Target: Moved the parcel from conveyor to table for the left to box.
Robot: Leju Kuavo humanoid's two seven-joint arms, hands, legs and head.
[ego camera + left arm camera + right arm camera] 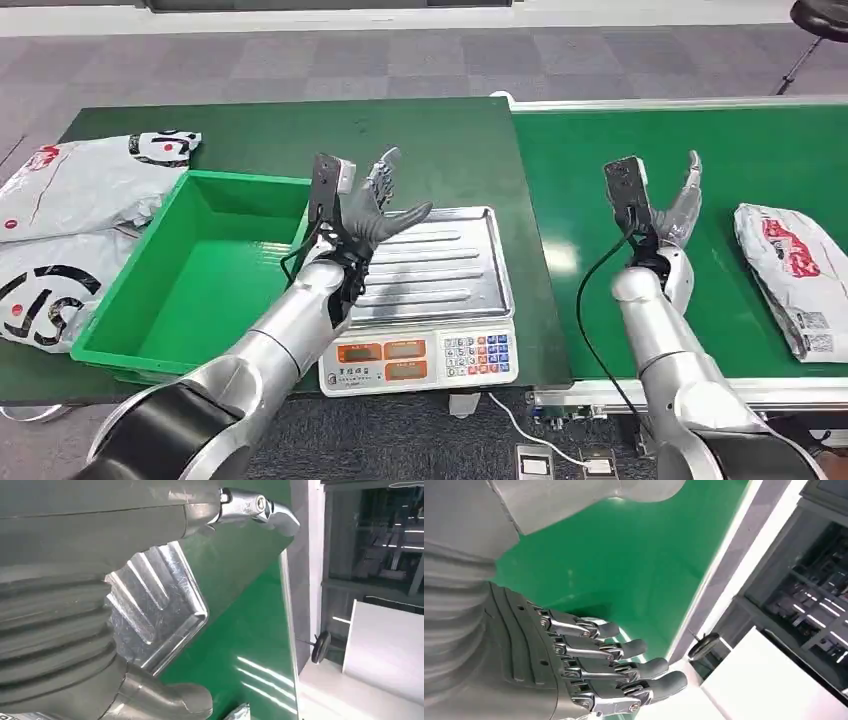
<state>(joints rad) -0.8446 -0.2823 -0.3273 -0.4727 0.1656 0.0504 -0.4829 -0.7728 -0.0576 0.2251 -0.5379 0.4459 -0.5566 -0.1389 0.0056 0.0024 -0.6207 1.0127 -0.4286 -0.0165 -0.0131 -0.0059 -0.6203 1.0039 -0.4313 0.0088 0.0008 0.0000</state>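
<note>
— What is seen in the head view at this moment?

— The left hand [375, 205] is raised at the centre of the frame, above the steel tray of the scale [432, 262]. Its fingers are spread apart and nothing is held in it.

— And the other one?

— The right hand [682, 205] is held up right of centre, over the green conveyor belt [600, 170]. Its fingers are extended and apart, and nothing is gripped there either. In the right wrist view the fingers [624, 650] are shown stretched out side by side above the green belt, with nothing between them.

— Where is the parcel placed?

— The parcel [795, 275], a grey-white bag with red print, is found lying flat on the belt at the right edge of the frame, near the right hand but apart from it and untouched.

— What is set on the table?

— A green bin [190, 280] is seen left of centre, just beside the scale. Further grey mail bags [70, 215] are piled at the left edge of the frame, against the bin's outer wall.

— Anything from the left wrist view?

— The ribbed steel tray [155, 600] is seen close beneath the left hand's grey cover, with green surface beyond it.
</note>
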